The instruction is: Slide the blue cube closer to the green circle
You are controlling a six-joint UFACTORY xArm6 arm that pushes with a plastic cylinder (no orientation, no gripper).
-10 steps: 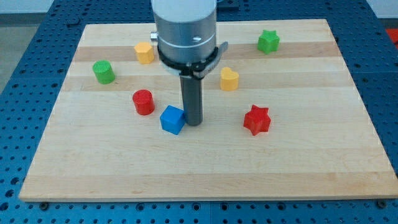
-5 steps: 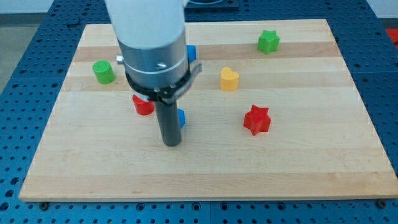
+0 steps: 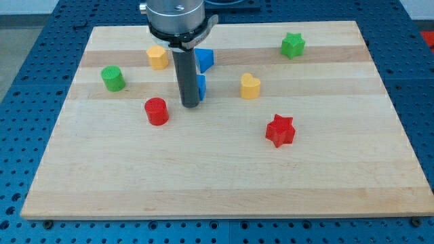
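The blue cube (image 3: 202,86) lies near the board's middle top, mostly hidden behind my rod; only its right edge shows. My tip (image 3: 190,105) rests on the board just to the view's bottom-left of the cube, touching it or nearly so. The green circle (image 3: 112,78), a short green cylinder, stands far off at the view's left. The tip is between the two, much closer to the cube.
A red cylinder (image 3: 156,111) sits left of the tip. A yellow block (image 3: 157,57) and a blue triangular block (image 3: 205,59) lie above it. A yellow heart (image 3: 250,86), a red star (image 3: 280,130) and a green star (image 3: 293,45) lie to the right.
My tip swung from the cube's right side round to below it, then moved toward the view's top. The blue cube slid up the board from beside the red cylinder.
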